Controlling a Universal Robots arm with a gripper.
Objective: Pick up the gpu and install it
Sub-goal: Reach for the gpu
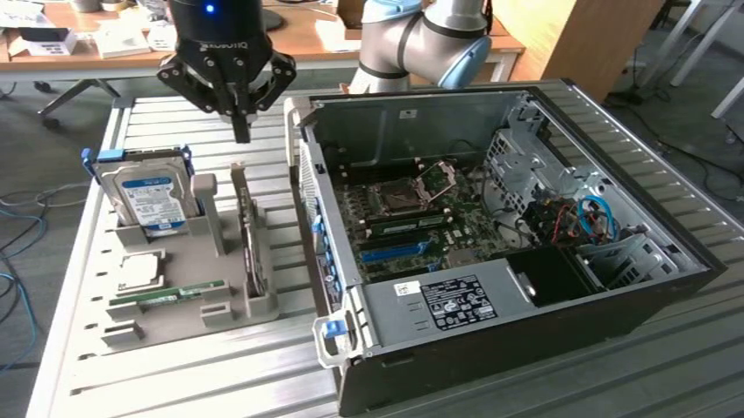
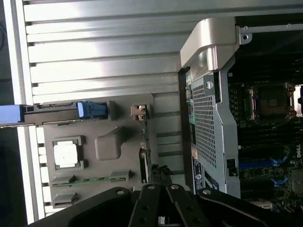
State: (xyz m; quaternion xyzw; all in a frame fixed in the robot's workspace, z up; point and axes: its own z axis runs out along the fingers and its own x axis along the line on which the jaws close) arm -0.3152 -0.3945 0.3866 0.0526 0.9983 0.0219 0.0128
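The hand, fingers pressed together and empty, hangs above the far end of the gpu, which stands on edge in the grey rack (long axis running away from the hand) beside the computer case.

The arm is bent at its joints, wrist aimed straight down. Its black gripper hangs in mid-air, fingers pressed together, empty.

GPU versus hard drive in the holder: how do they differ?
The gpu is a thin dark card, edge-on; the hard drive is a thick silver block with a blue label. The gpu stands nearer the case than the hard drive. Both stand upright in the gray holder.
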